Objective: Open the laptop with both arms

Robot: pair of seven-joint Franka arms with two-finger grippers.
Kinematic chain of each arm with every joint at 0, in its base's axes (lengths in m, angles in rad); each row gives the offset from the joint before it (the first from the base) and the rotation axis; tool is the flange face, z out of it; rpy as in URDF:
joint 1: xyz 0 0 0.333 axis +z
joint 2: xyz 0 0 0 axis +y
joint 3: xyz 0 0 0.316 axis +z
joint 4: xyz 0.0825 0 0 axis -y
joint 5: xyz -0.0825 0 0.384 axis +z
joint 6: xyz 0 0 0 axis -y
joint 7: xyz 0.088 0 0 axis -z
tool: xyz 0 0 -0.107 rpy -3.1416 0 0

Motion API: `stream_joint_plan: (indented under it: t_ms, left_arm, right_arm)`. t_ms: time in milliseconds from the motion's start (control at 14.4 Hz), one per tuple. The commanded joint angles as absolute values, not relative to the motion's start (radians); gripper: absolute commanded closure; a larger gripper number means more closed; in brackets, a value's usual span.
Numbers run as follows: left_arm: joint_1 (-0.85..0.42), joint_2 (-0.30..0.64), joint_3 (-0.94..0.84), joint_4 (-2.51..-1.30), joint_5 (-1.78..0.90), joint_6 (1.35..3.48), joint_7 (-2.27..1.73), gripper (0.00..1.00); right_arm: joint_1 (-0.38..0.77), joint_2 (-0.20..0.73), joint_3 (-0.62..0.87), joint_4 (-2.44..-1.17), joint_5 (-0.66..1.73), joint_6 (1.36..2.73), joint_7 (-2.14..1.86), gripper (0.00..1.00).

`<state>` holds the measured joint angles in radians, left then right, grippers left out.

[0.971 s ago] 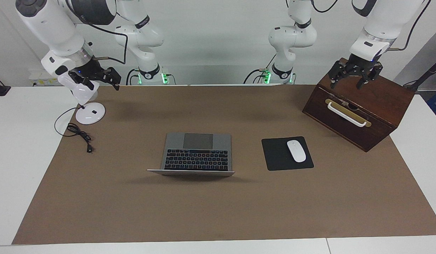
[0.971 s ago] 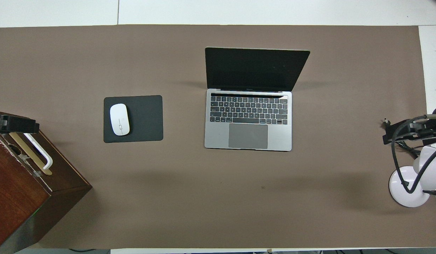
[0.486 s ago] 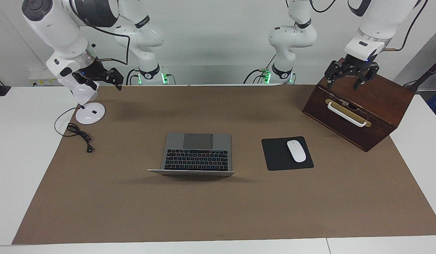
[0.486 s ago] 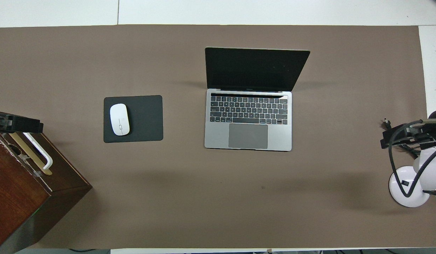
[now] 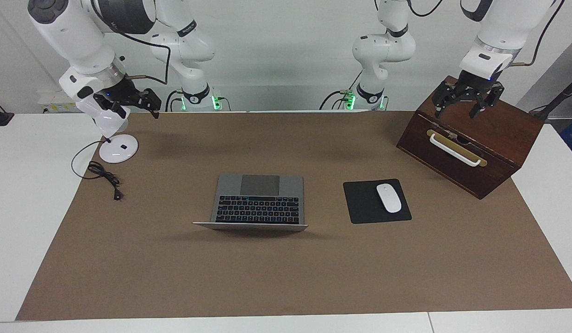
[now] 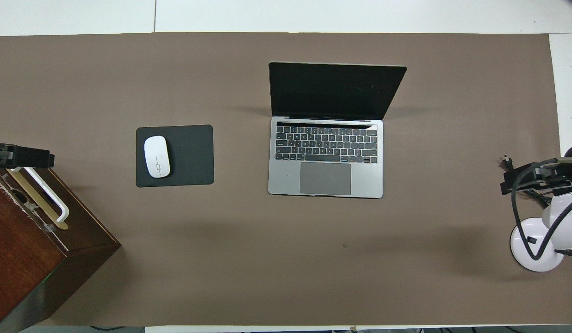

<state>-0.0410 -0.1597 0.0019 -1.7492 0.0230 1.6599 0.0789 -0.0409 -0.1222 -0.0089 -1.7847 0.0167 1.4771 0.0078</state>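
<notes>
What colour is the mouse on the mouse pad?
The mouse is white, on a black mouse pad. The overhead view shows it best.

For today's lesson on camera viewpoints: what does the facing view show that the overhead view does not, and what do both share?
Only the facing view shows the arm bases, with the left gripper open above the wooden box and the right gripper over the lamp base. Only the overhead view shows the laptop's dark screen. Both show the open laptop, its keyboard, the mouse and the mouse pad.
</notes>
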Motion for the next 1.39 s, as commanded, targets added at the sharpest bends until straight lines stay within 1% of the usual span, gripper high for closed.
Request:
stream_joint_plan:
  t_ms: [0,208,1318]
  left_arm:
    - [0.0,-0.17,-0.037,-1.781,0.028,1.686,0.041,0.0]
    - [0.003,-0.178,-0.046,-1.796,0.028,1.684,0.041,0.0]
    - [-0.011,-0.181,-0.044,-1.796,0.026,1.68,0.043,0.0]
  right_arm:
    - [-0.041,-0.143,-0.006,-1.809,0.005,1.505,0.02,0.0]
    - [-0.046,-0.143,-0.006,-1.809,0.005,1.506,0.021,0.0]
    - [-0.048,-0.144,-0.006,-1.812,0.006,1.506,0.023,0.0]
